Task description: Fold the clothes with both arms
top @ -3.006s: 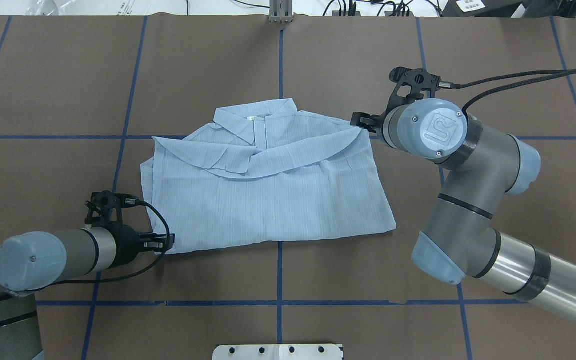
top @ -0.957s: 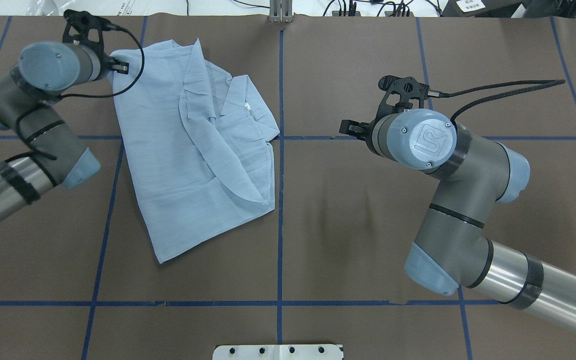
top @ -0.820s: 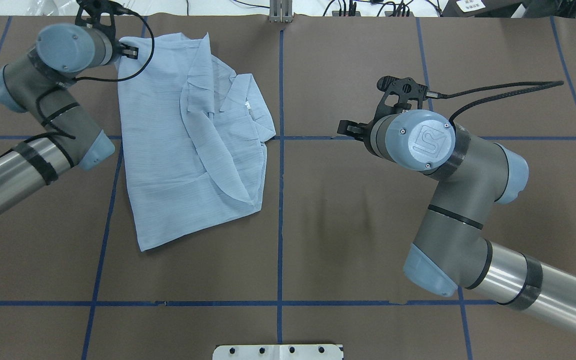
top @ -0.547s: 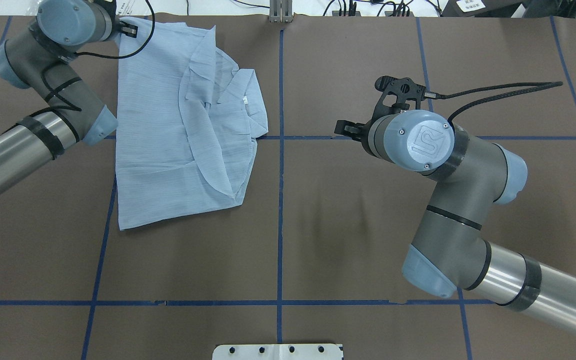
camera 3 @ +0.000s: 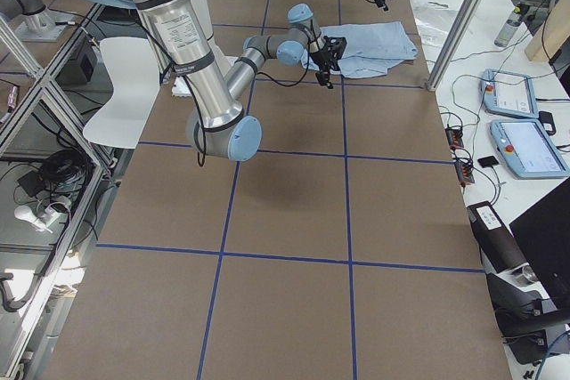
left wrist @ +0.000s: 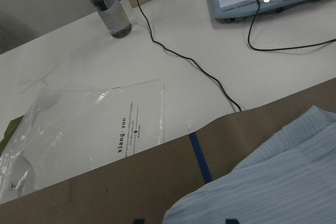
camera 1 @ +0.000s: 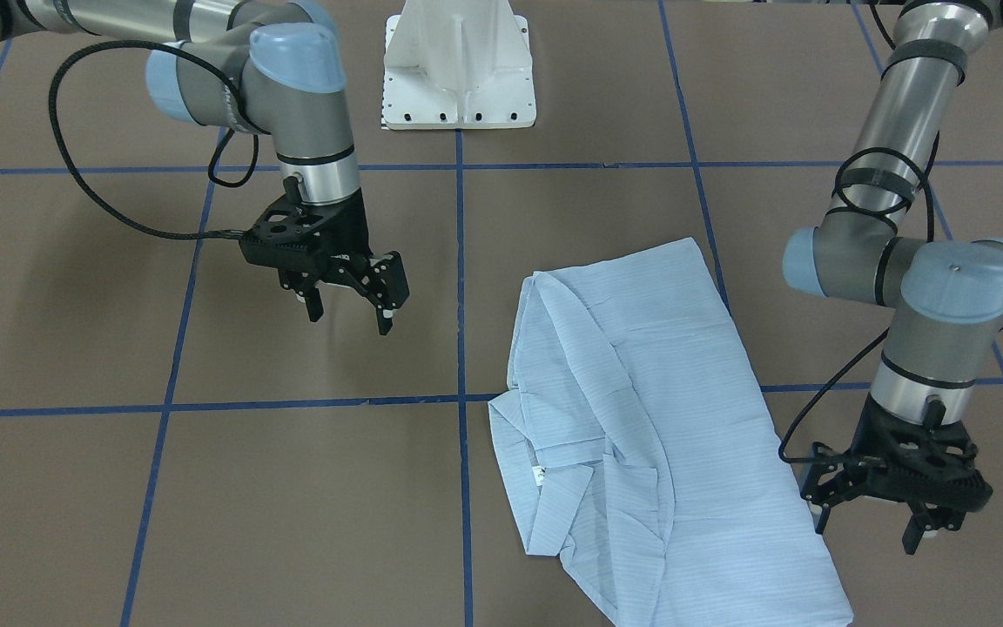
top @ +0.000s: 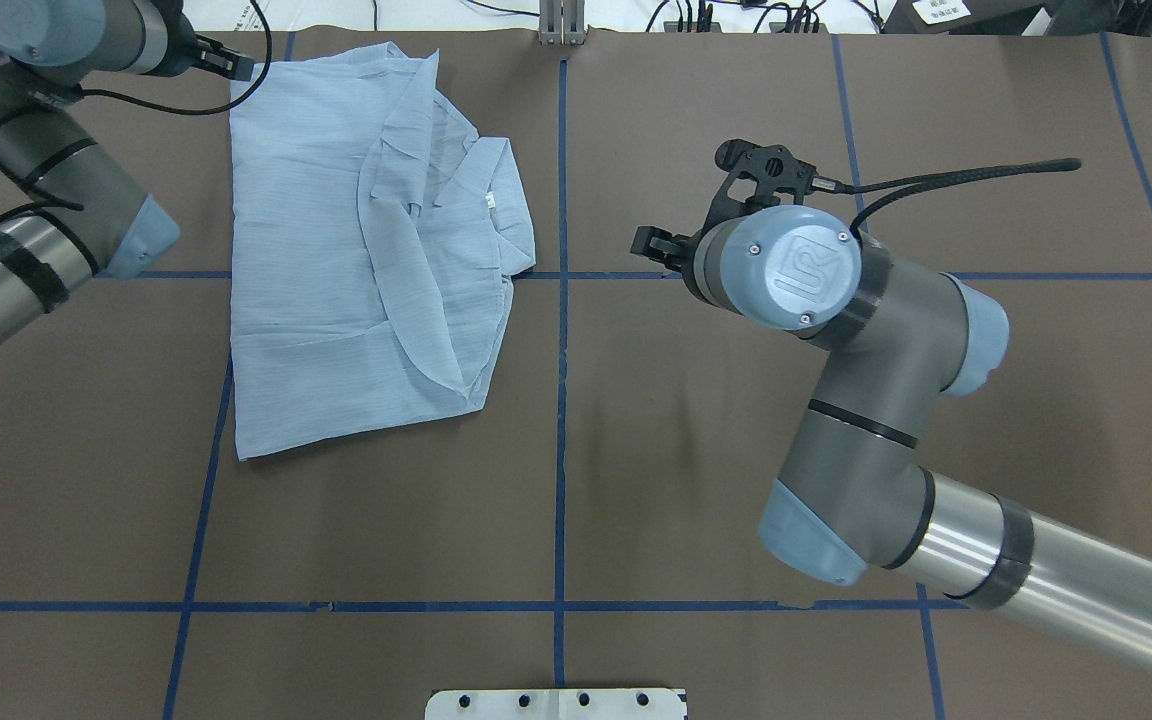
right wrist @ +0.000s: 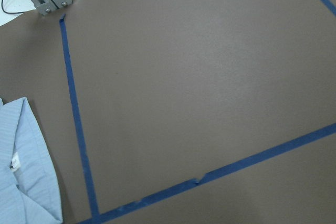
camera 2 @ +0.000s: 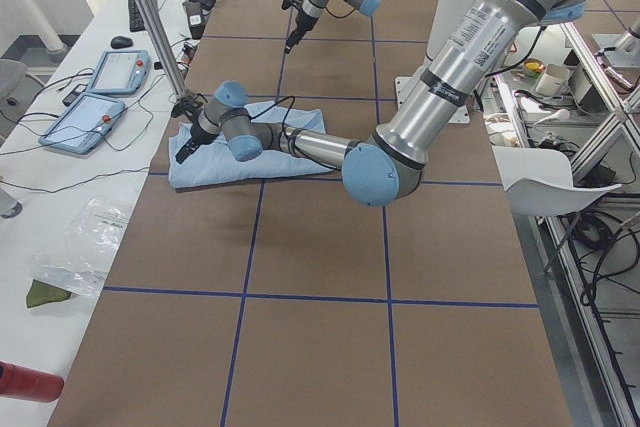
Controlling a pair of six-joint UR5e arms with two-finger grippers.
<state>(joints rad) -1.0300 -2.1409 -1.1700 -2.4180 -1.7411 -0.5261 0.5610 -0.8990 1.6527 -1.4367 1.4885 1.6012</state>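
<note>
Pale blue shirt (top: 336, 250) lies flat on the desk (top: 386, 530), left of centre toward the far edge, collar pointing right. Sleeves look tucked in and the body is a rough rectangle. I judge it about halfway, with another fold or two left. My left jaws (camera 1: 867, 531) are spread and released, just beside the shirt's far left corner, gripping nothing. My right jaws (camera 1: 348, 322) are spread too, empty, hovering over the desk well apart to the shirt's right.

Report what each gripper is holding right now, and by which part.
Nothing is held. The left gripper hangs open beside a corner of the shirt, which lies flat. The right gripper is open over the table.
</note>
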